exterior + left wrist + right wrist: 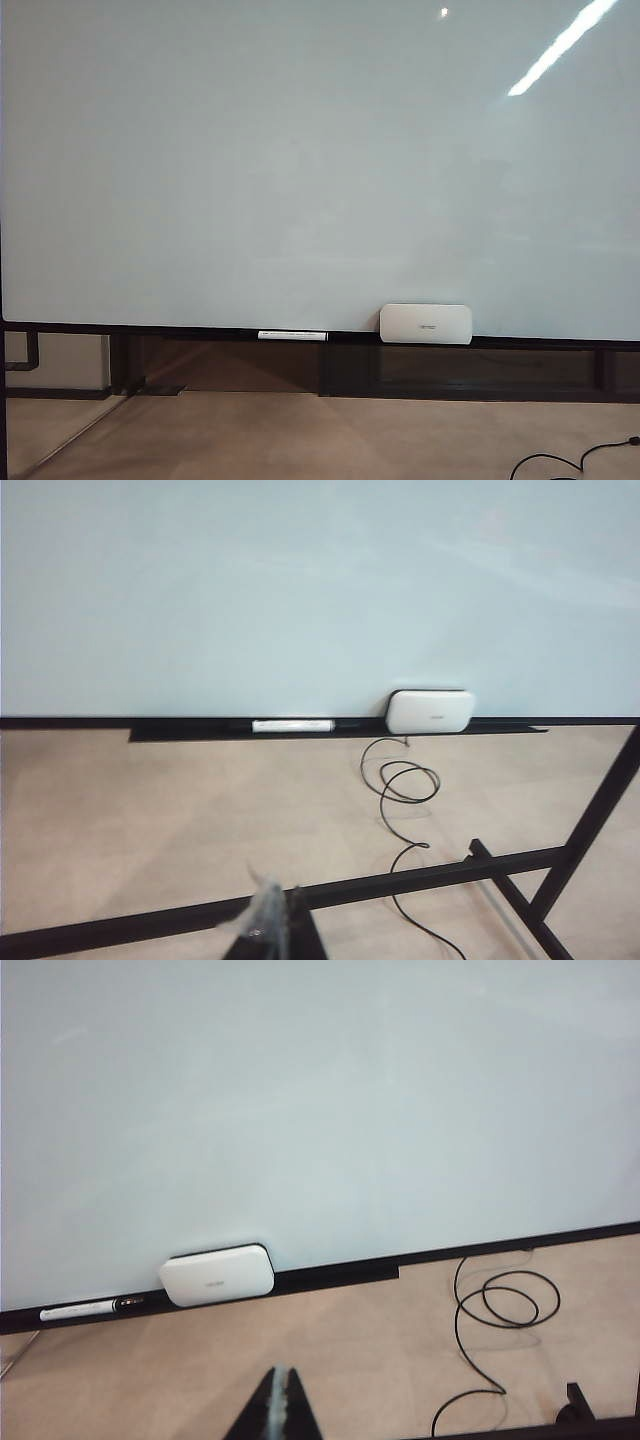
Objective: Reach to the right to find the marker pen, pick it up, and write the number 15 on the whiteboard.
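The whiteboard (300, 170) fills the exterior view, glossy and blank, and no number 15 shows on it. It also fills the left wrist view (300, 590) and the right wrist view (320, 1110). The marker pen is on the tray rail. My left gripper (275, 922) is far back from the board above the floor, its fingertips together with nothing between them. My right gripper (283, 1405) is likewise back from the board and shut on nothing. Neither gripper appears in the exterior view.
On the dark tray rail (180, 332) lie a thin white pen with one black end (292, 335) (292, 725) (88, 1309) and a white rounded eraser (425, 323) (430, 711) (217, 1274). A black cable (400, 780) (500, 1300) coils on the floor. Black stand bars (420, 875) cross below.
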